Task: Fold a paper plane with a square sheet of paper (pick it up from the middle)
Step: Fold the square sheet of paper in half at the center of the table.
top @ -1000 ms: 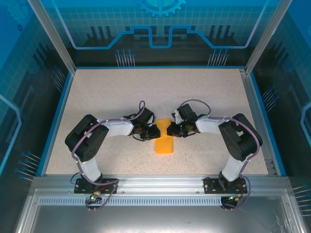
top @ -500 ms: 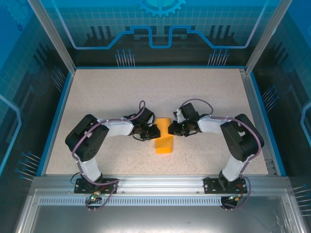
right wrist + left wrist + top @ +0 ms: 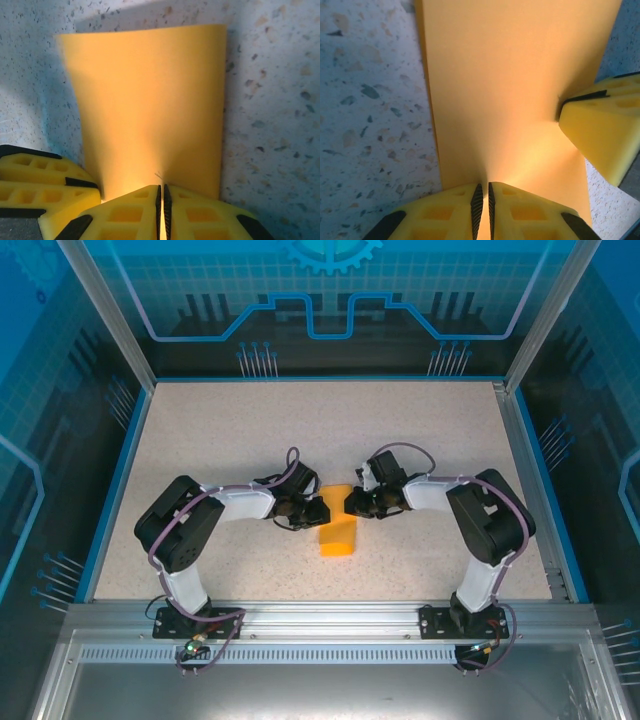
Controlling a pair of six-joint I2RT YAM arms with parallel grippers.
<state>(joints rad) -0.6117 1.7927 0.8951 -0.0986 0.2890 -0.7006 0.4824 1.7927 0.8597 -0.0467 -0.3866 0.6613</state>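
Observation:
The square sheet of paper (image 3: pixel 338 537), plain orange-yellow, shows as a narrow strip at the table's middle, its near end resting on the tabletop. My left gripper (image 3: pixel 324 511) and right gripper (image 3: pixel 349 504) face each other across it, short of its far end, each at one long side. In the left wrist view the sheet (image 3: pixel 515 85) runs away from my shut gripper (image 3: pixel 483 195), and a right fingertip (image 3: pixel 600 135) pinches its right edge. In the right wrist view the sheet (image 3: pixel 150 105) lies ahead of my shut gripper (image 3: pixel 161 195), with a left fingertip (image 3: pixel 45 195) beside it.
The speckled tabletop (image 3: pixel 230 440) is bounded by a blue rim (image 3: pixel 120 470) and clear enclosure walls. Both arms' elbows (image 3: pixel 175 525) (image 3: pixel 495 515) stand to either side of the sheet.
The right arm has drawn slightly inward and its gripper has edged a little farther up the table. The left arm and the sheet have barely moved.

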